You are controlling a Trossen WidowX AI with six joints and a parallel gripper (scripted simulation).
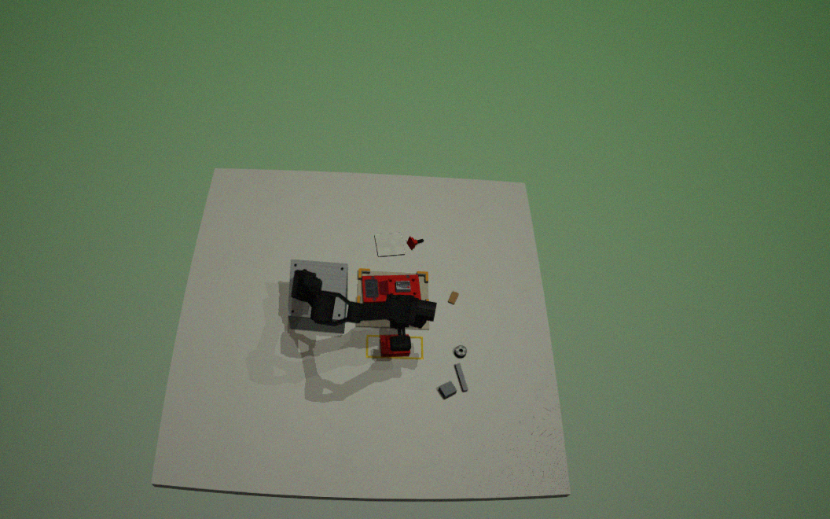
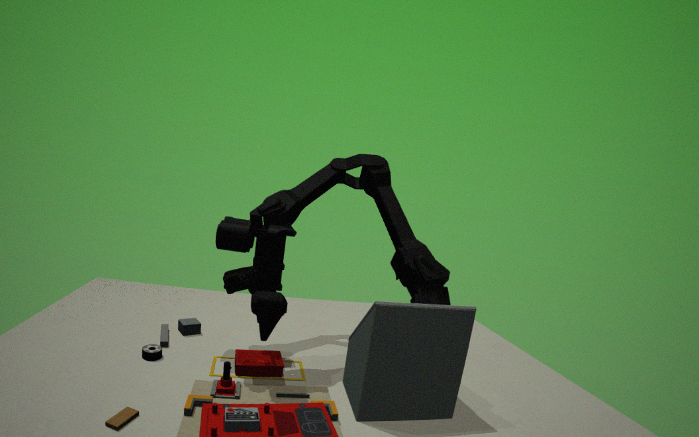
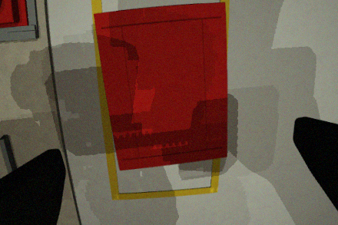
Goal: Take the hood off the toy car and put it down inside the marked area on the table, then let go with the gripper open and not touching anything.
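Note:
The red hood (image 1: 384, 347) (image 2: 259, 362) (image 3: 169, 67) lies flat on the table inside the yellow outline (image 1: 367, 347) (image 2: 303, 371) (image 3: 165, 195), turned slightly against it. In the wrist view it overlaps both long bars; its underside edges are hidden there. My gripper (image 1: 400, 343) (image 2: 263, 339) (image 3: 183, 146) is open and empty, pointing down, its fingertips a little above the hood with a visible gap. The red toy car (image 1: 392, 278) (image 2: 287, 423) sits between yellow corner brackets beside the marked area, partly hidden by the arm in the top view and cut off in the exterior view.
A lever piece (image 2: 226, 386) stands between car and outline. A black-and-silver wheel (image 1: 460, 351) (image 2: 151, 352), grey bar (image 1: 460, 377) (image 2: 164, 335), grey block (image 1: 446, 389) (image 2: 189, 326) and wooden block (image 1: 453, 297) (image 2: 122, 418) lie off to one side. A large grey box (image 2: 406, 363) stands beside the car.

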